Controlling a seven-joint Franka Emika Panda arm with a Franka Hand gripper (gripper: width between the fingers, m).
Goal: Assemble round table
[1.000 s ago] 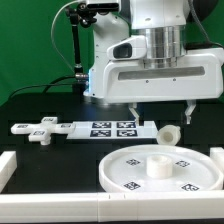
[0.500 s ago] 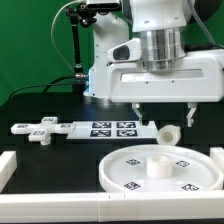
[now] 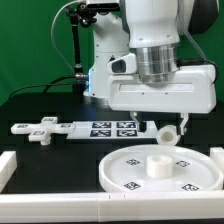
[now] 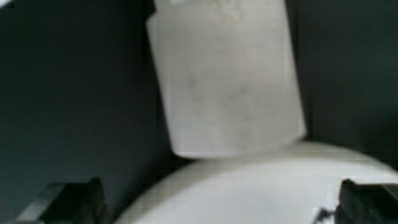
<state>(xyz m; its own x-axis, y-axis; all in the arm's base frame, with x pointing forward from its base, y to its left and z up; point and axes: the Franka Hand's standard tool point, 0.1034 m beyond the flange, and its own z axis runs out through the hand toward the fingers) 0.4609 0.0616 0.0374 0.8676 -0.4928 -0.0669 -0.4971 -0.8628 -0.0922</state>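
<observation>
Exterior view: we see gripper (image 3: pixel 161 123) spread wide, holding nothing, above leg (image 3: pixel 168 133); leg lies just beside disc (image 3: pixel 112 171); cross foot (image 3: pixel 37 129) well apart from disc.
Wrist view: we see leg (image 4: pixel 222 80) near disc (image 4: pixel 267 190), fingers (image 4: pixel 75 200) set wide.

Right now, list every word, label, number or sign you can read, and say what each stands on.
No words, numbers or brands are readable in either view.
marker board: black-and-white square markers, patterns only.
round disc: the same kind of markers, no letters.
cross-shaped foot piece: small dark markers, too blurred to read.
</observation>
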